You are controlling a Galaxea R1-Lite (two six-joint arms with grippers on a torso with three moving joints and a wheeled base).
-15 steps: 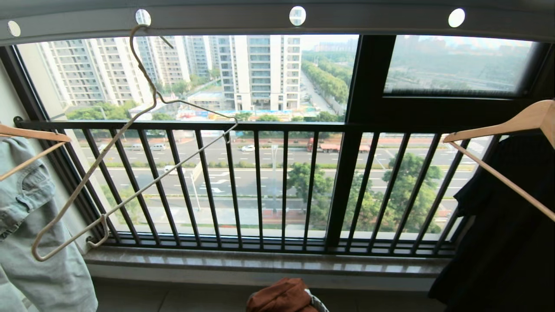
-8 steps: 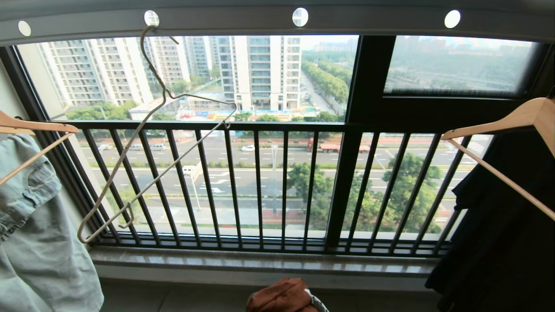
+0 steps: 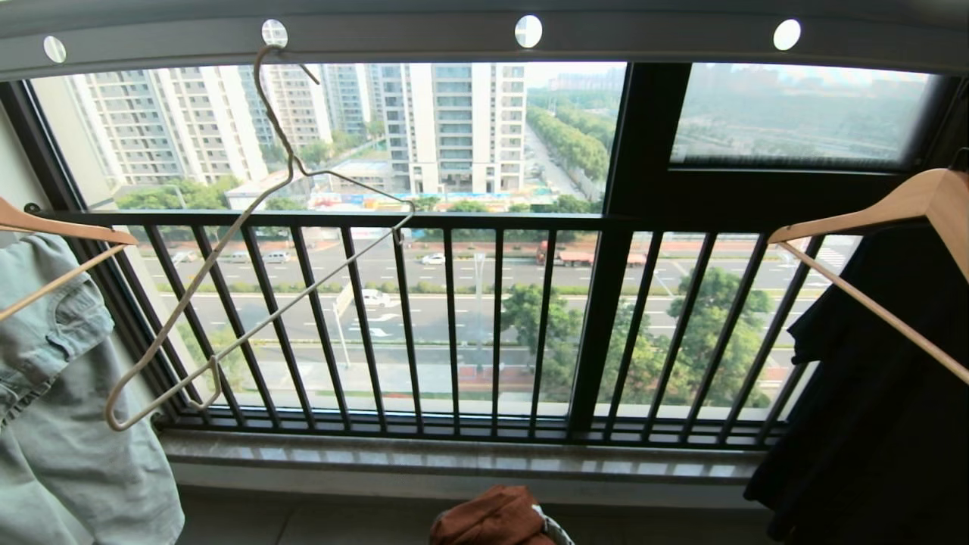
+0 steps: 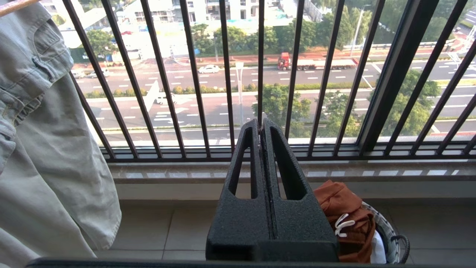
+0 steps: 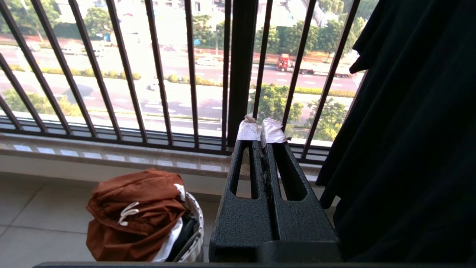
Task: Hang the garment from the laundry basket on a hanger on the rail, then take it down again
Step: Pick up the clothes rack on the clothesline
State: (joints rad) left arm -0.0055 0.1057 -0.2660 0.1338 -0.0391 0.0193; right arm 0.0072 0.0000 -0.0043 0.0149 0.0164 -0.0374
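Shorts (image 5: 134, 208) sit bundled in the basket (image 5: 193, 223) — nothing hung yet. Hanger (image 3: 250, 250) bare on the rail (image 3: 643, 34); both hands (image 4: 261, 128) (image 5: 261, 128) pressed together, empty.

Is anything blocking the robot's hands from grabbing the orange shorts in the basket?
Nothing visible does. The shorts lie heaped on top of the basket, uncovered, with open floor between them and the shut left gripper and right gripper.

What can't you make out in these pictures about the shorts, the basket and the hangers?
- Rust-brown shorts: bunched up, so any print is hidden; in the head view the bottom edge cuts them off.
- Laundry basket: the shorts cover its inside in the right wrist view.
- Wooden hanger: its hook runs past the head view's right edge.
- Wire hanger: its hook reaches the rail, but its seat in a hole is too small to judge.
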